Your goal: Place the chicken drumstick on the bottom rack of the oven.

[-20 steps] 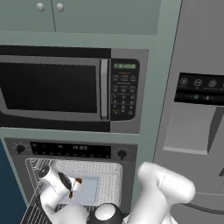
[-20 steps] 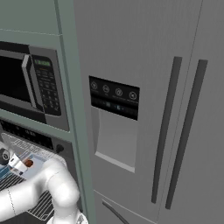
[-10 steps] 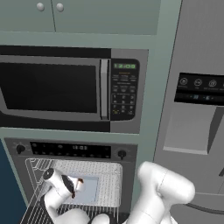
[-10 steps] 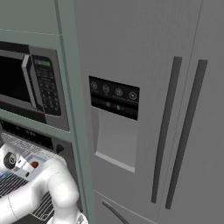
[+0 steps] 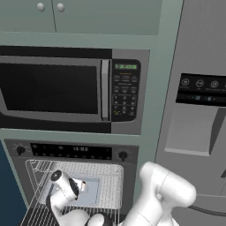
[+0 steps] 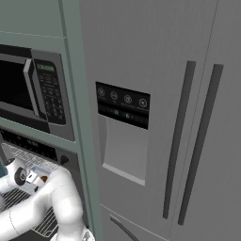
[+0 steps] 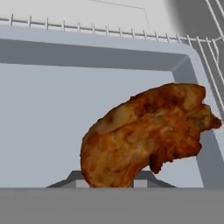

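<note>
The oven point(image 5: 70, 151) stands open under its black control strip. My gripper point(image 5: 82, 187) reaches into the pale cavity, shut on the chicken drumstick point(image 7: 144, 135), a glossy reddish-brown piece that hangs close in front of the hand camera. From the right the drumstick point(image 6: 42, 179) shows as a small brown spot at the hand's tip. It hangs just above a flat pale grey tray point(image 7: 48, 118) with a raised rim. Silver wire bars of the bottom rack point(image 5: 40, 213) run beneath the hand and show past the tray's corner point(image 7: 210, 48). The drumstick hides my fingertips.
A microwave point(image 5: 53, 90) with a dark glass door sits directly above the oven. A tall steel fridge point(image 6: 188, 141) with a dispenser panel point(image 5: 201, 90) stands to the right. My white forearm and elbow point(image 5: 165, 190) fill the space before the oven's right half.
The hand has edged to the right inside the oven with the drumstick still held. The forearm's dark joint has sunk lower in the left base view.
</note>
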Motion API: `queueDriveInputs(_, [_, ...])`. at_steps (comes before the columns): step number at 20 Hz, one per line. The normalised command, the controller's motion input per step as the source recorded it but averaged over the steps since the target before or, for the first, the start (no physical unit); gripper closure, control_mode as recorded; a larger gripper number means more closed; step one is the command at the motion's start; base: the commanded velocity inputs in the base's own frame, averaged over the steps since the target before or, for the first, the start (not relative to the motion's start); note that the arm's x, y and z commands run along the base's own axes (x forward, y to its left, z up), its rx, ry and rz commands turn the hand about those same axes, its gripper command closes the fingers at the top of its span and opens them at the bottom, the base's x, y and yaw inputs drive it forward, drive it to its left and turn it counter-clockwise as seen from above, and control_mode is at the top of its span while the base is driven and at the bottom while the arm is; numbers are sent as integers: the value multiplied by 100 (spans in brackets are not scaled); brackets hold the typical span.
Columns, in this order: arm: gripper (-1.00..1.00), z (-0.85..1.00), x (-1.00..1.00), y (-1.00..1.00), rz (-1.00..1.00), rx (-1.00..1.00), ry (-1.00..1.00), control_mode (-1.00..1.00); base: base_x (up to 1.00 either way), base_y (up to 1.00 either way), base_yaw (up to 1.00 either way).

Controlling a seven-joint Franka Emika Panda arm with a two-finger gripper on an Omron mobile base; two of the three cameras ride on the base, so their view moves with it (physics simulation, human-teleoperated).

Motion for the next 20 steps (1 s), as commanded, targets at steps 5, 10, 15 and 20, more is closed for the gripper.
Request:
queueDriveInputs(5, [100,-31,4,0,3,1,0,-100,0,0,0])
queueDriveInputs(10, [-100,-4,0,0,1,0,0,-100,0,0,0])
queueDriveInputs(15, [-100,0,0,0,0,0,0,-100,0,0,0])
queueDriveInputs(20, [-100,14,-2,3,0,0,0,-100,0,0,0])
